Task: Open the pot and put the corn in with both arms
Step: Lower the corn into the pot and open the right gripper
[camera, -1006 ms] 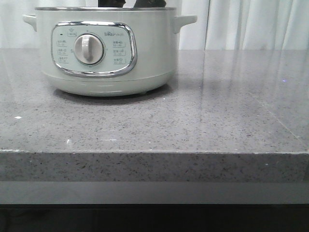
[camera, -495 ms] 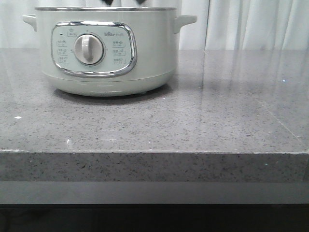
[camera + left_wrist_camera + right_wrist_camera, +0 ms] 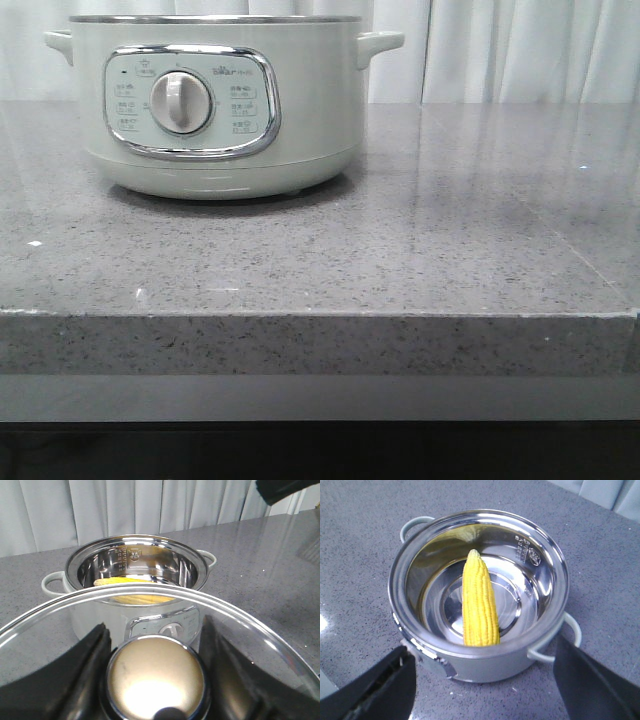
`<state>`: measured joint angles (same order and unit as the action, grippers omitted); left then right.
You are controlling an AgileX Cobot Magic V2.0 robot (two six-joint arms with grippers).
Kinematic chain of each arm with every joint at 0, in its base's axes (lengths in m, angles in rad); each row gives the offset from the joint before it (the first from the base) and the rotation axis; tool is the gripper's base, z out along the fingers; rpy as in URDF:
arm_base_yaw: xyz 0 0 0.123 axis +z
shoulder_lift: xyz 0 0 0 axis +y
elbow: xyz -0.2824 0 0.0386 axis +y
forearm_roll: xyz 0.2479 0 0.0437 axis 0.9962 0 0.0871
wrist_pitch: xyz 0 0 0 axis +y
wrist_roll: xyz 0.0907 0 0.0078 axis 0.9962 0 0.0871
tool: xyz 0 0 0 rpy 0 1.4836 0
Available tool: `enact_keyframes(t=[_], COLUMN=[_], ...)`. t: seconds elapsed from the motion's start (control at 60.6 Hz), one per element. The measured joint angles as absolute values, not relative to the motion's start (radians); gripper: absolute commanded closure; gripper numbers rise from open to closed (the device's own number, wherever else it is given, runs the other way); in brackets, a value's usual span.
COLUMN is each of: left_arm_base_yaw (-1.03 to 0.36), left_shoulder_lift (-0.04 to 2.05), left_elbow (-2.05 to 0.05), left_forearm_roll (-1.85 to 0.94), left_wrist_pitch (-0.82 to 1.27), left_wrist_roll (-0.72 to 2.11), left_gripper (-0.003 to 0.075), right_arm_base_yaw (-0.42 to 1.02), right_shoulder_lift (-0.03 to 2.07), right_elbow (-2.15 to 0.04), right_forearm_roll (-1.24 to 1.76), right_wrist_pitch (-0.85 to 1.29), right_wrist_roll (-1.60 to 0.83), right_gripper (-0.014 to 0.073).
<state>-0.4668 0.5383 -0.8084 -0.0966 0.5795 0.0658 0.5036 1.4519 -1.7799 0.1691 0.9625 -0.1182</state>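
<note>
The pot [image 3: 310, 100] stands at the back left of the counter, its lid off. The corn [image 3: 479, 602] lies inside on the steel bottom, pale end toward the wall; it also shows in the left wrist view [image 3: 131, 582]. My left gripper [image 3: 155, 647] is shut on the lid's round metal knob [image 3: 156, 680] and holds the glass lid [image 3: 145, 589] up, clear of the pot's rim [image 3: 200, 560]. My right gripper [image 3: 485, 690] is open and empty above the pot's rim [image 3: 560, 570], near the control-panel side. Neither gripper shows in the front view.
The grey speckled counter [image 3: 450, 230] stretches to the right of the pot, with its front edge [image 3: 320, 315] near the camera. White curtains [image 3: 520, 50] hang behind. A dark part of the other arm [image 3: 285, 489] shows in the left wrist view.
The dark gripper tips seen just above the pot's rim in the front view have risen out of the picture. The pot has not moved.
</note>
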Motion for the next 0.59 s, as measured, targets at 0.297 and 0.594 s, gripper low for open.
enact_keyframes(t=[0.297,0.594], left_arm_base_yaw=[-0.467,-0.467], left_shoulder_lift=[0.538,0.538], left_elbow=[-0.808,-0.808], left_forearm_roll=[-0.097,-0.097], left_wrist_pitch=[0.579,0.579], left_wrist_roll=[0.066,0.066], left_gripper=[0.0511,0.0511], right_arm_base_yaw=[0.504,0.504], right_shoulder_lift=[1.032,0.678], right_elbow=[-1.253,-0.894], right_forearm_roll=[0.169,0.169], right_wrist_pitch=[0.701,0.599], right_wrist_roll=[-0.118,-0.118], right_gripper=[0.0012,0.0012])
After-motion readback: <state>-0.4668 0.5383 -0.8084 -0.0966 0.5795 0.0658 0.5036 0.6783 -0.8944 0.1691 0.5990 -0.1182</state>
